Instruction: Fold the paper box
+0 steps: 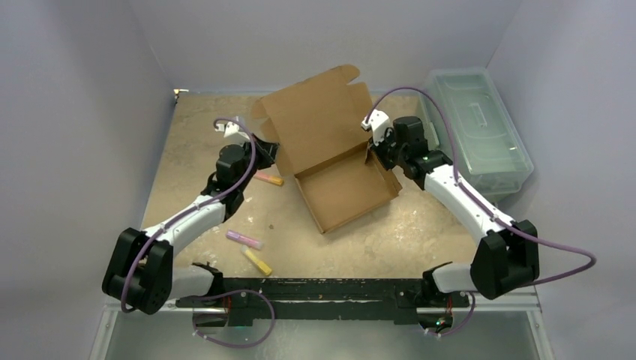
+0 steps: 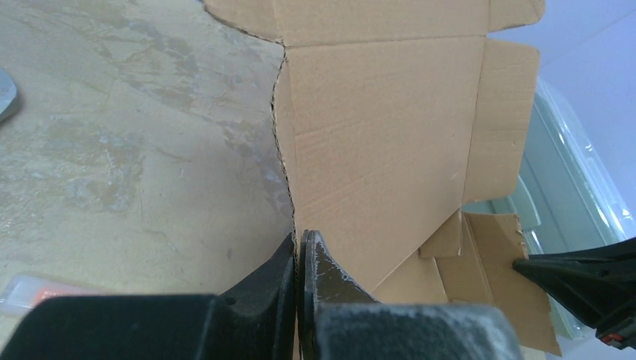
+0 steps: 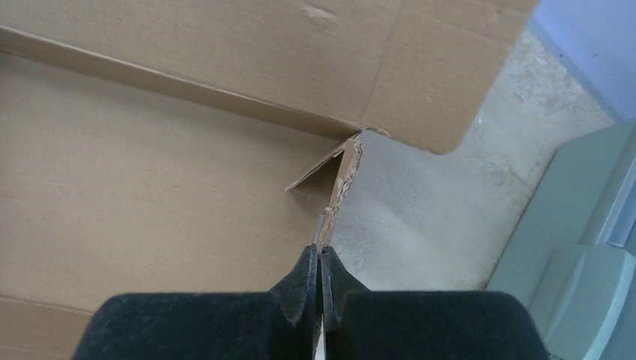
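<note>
From the top view, I see the paper box [image 1: 341,161] in the middle of the worktop [image 1: 420,225], with its tray lying flat and its lid flap raised toward the back wall. My left end effector [image 1: 271,150] sits at the box's left side and my right end effector [image 1: 373,154] at its right. I judge this lets both sides be braced together.

In the left wrist view, the fingers [image 2: 326,262] are pressed together on the ragged cardboard edge, pinching it.

In the right wrist view, the fingers [image 3: 300,274] likewise clamp a thin side flap near the lid's corner. That probably steadies the wall and stops the box sliding.
</note>
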Robot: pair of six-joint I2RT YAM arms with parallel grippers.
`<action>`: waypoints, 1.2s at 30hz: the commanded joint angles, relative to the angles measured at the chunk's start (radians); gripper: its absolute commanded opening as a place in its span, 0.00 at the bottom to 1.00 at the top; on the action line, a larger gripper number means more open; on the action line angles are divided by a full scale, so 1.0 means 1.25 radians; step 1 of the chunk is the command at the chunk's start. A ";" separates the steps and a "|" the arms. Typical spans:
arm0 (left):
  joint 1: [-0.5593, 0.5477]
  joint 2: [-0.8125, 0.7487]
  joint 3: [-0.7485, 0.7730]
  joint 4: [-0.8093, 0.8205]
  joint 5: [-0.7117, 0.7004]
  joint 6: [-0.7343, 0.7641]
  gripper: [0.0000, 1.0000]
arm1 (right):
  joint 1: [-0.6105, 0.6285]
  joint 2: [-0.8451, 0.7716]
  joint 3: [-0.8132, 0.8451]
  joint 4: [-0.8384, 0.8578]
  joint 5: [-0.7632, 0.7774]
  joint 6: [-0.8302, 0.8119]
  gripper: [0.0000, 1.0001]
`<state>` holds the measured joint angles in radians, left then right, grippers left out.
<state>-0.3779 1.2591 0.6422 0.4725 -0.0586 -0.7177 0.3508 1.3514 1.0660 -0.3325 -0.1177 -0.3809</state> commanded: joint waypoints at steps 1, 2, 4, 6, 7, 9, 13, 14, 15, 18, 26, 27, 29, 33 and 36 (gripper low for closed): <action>-0.033 0.021 0.027 0.045 0.038 0.039 0.00 | 0.052 0.039 0.016 0.057 0.099 -0.032 0.00; -0.034 0.025 0.019 0.048 0.038 0.045 0.00 | 0.058 0.048 0.006 0.065 0.111 -0.033 0.00; -0.036 0.031 -0.007 0.059 0.038 0.055 0.00 | 0.068 0.070 -0.008 0.079 0.134 -0.035 0.00; -0.036 0.030 -0.028 0.066 0.031 0.062 0.00 | 0.070 0.086 -0.013 0.086 0.158 -0.032 0.00; -0.036 0.028 -0.038 0.071 0.029 0.066 0.00 | 0.070 0.093 -0.013 0.089 0.173 -0.030 0.00; -0.036 0.020 -0.057 0.081 0.022 0.069 0.00 | 0.069 0.099 -0.014 0.089 0.189 -0.026 0.00; -0.036 0.008 -0.075 0.090 0.023 0.071 0.00 | 0.069 0.105 -0.016 0.085 0.119 0.017 0.00; -0.036 0.008 -0.078 0.092 0.024 0.072 0.00 | 0.067 0.108 -0.016 0.079 0.104 0.025 0.00; -0.036 0.007 -0.080 0.093 0.026 0.072 0.00 | 0.065 0.111 -0.016 0.070 0.096 0.031 0.00; -0.036 0.000 -0.089 0.097 0.025 0.072 0.00 | 0.053 0.113 -0.019 0.054 0.024 0.042 0.01; -0.036 -0.014 -0.098 0.098 0.016 0.079 0.00 | -0.038 0.111 0.002 0.003 -0.162 0.082 0.14; -0.036 -0.014 -0.097 0.099 0.016 0.080 0.00 | -0.050 0.113 0.001 -0.001 -0.188 0.085 0.15; -0.036 -0.014 -0.097 0.098 0.017 0.080 0.00 | -0.066 0.120 0.000 -0.010 -0.222 0.087 0.19; -0.036 -0.016 -0.098 0.095 0.017 0.080 0.00 | -0.077 0.123 0.001 -0.023 -0.271 0.092 0.28; -0.037 -0.023 -0.098 0.088 0.014 0.083 0.00 | -0.083 0.123 0.005 -0.037 -0.314 0.092 0.31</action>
<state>-0.4156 1.2652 0.5251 0.5388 -0.0544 -0.6418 0.2504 1.5036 1.0412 -0.3462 -0.3771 -0.2852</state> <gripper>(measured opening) 0.009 0.286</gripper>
